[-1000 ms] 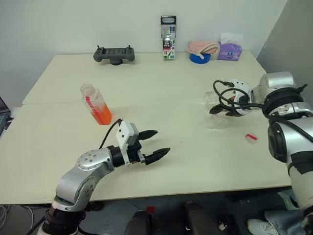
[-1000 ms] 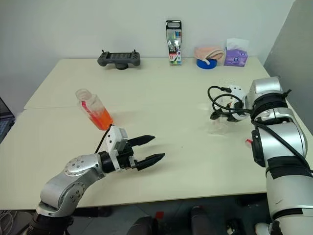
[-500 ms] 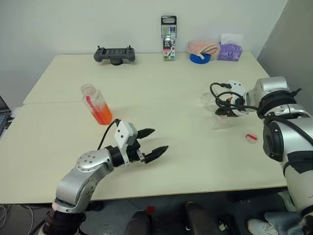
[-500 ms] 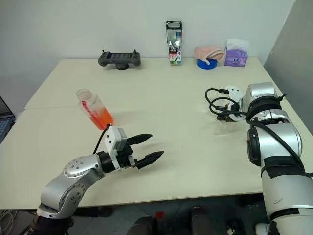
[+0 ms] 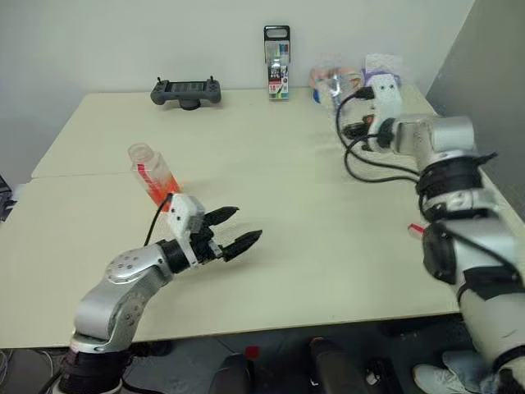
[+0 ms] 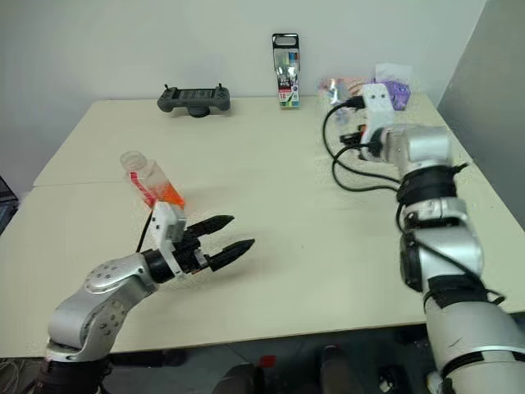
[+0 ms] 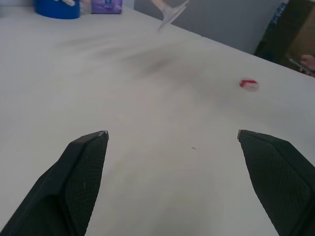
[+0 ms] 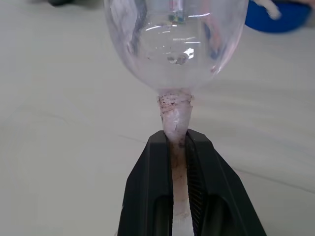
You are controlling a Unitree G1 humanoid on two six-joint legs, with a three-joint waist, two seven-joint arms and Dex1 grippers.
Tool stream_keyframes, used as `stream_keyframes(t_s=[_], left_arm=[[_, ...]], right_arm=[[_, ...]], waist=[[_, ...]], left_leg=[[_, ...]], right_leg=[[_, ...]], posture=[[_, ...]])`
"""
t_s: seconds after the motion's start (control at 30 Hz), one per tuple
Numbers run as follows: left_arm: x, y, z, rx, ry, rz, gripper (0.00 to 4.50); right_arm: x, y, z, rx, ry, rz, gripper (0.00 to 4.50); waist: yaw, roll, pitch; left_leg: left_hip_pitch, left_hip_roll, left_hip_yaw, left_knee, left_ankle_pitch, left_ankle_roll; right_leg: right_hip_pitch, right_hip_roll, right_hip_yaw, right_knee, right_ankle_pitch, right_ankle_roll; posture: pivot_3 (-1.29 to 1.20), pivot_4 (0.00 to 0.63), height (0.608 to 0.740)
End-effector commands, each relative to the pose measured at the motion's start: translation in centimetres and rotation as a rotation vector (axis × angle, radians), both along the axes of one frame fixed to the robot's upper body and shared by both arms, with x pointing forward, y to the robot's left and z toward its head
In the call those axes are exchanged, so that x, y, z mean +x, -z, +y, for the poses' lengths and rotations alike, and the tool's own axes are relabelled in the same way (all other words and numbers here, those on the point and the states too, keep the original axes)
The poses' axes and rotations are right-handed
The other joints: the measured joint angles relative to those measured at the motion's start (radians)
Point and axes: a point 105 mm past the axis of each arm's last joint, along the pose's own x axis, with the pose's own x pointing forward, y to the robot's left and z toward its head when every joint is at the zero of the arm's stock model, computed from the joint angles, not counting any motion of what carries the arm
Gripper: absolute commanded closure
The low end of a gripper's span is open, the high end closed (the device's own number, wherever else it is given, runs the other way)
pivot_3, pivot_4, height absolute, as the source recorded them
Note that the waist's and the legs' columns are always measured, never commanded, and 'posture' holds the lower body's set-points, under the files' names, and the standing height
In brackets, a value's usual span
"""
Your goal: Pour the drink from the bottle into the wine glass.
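A pale desk stands against a white wall. The right pincer grips the wine glass by its stem, above the far right. The left pincer gapes wide just right of the bottle, which stands at near left.

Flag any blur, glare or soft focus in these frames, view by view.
Left eye view: the raised wine glass is smeared by motion. Left wrist view: the table shows streaky blur, the glass foot included. Right wrist view: the stem in the right pincer is sharp, with glare spots on the bowl; the background is soft.
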Motion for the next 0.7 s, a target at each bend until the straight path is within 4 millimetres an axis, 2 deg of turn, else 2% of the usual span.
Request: stream_keyframes(t_s=[0.03, 0.2, 0.37, 0.53, 0.7], left_arm=[[-0.7, -2.4, 1.8, -0.042, -0.049, -0.039, 0.0], [-1.0, -3.2, 3.6, -0.032, -0.106, -0.029, 0.0], [-0.8, -3.4, 3.4, -0.027, -0.108, -0.027, 0.0], [-0.4, -3.4, 3.0, -0.024, -0.103, -0.029, 0.0], [0.0, -3.5, 3.0, -0.017, -0.104, -0.035, 0.0]], right_arm=[[-1.1, -0.8, 2.5, 0.073, -0.023, -0.161, 4.39], [-3.1, -0.7, 7.3, 0.213, -0.06, -0.339, 4.39], [-3.9, 1.0, 10.4, 0.188, -0.071, -0.394, 4.39], [-4.6, 3.9, 12.1, 0.131, -0.083, -0.402, 4.39], [-4.6, 7.5, 12.0, 0.052, -0.066, -0.348, 4.39]], waist=[[0.005, 0.001, 0.0], [0.015, 0.001, 0.001], [0.016, 0.0, 0.0], [0.016, 0.0, 0.0], [0.012, 0.0, 0.0]], left_leg=[[0.0, 0.0, 0.0, 0.0, 0.0, 0.0], [-0.004, -0.003, 0.0, 0.003, 0.001, -0.001], [-0.001, -0.004, 0.0, 0.003, 0.001, -0.001], [0.0, -0.004, 0.0, 0.002, 0.001, -0.001], [0.001, -0.004, 0.001, 0.002, 0.001, -0.001]], right_leg=[[0.0, 0.0, 0.0, 0.001, 0.0, 0.0], [-0.002, -0.002, 0.001, 0.0, 0.0, 0.0], [0.0, -0.003, 0.001, -0.001, 0.0, 0.0], [0.002, -0.003, 0.001, 0.0, 0.0, 0.0], [0.002, -0.002, 0.002, 0.0, 0.0, 0.0]], posture=[[0.0, 0.15, 0.74], [0.0, 0.15, 0.74], [0.0, 0.15, 0.74], [0.0, 0.15, 0.74], [0.0, 0.15, 0.74]])
